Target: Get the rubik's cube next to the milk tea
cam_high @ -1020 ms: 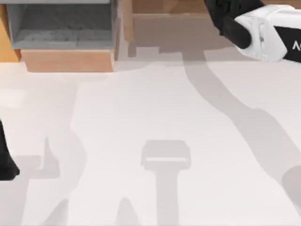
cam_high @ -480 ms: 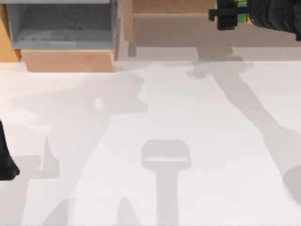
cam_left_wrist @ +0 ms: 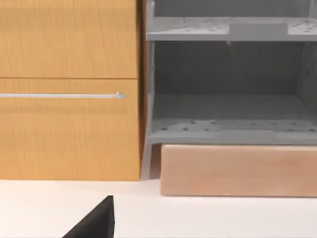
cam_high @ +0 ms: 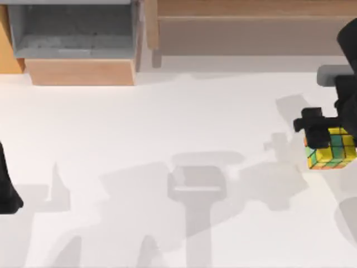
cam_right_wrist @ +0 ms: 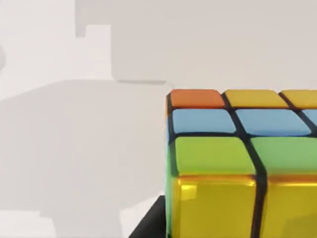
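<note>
While its jaws clench the small multicoloured rubik's cube (cam_high: 332, 148), the right gripper (cam_high: 319, 135) hangs over the white table (cam_high: 167, 123) at the right edge: carrying, I judge. Next comes finding the unseen milk tea. Left arm parked at left edge.

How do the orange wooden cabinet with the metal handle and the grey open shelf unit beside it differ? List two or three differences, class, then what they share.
The orange wooden cabinet is closed by flat wood-grain fronts; the grey shelf unit is open, its compartments visible. The cabinet carries a thin metal handle; the shelf unit has none. The shelf unit rests on a pale wooden block, unlike the cabinet. Both stand side by side at the back of the white table.
</note>
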Tool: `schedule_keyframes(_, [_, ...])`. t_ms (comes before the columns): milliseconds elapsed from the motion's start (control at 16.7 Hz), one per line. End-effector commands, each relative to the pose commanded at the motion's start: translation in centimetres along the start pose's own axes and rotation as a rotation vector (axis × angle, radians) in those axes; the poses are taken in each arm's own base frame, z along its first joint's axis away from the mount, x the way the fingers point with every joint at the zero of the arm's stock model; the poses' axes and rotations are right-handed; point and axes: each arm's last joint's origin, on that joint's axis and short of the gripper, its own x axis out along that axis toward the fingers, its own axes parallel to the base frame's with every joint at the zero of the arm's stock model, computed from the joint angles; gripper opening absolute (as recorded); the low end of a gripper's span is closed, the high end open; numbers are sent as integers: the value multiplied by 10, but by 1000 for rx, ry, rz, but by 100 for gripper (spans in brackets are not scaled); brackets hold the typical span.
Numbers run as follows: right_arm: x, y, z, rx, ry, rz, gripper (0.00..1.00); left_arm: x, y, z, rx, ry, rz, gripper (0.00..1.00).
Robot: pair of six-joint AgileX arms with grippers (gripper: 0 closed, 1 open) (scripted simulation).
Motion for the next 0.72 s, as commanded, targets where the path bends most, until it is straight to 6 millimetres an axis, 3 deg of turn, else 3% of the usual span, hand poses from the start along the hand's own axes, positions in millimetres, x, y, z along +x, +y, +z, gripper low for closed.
schedule_keyframes(300, [10, -12, -28, 43, 230, -34, 0, 0, 0, 0, 0, 0, 0, 100])
schedule_keyframes(720, [10, -11, -28, 40, 235, -34, 0, 0, 0, 0, 0, 0, 0, 100])
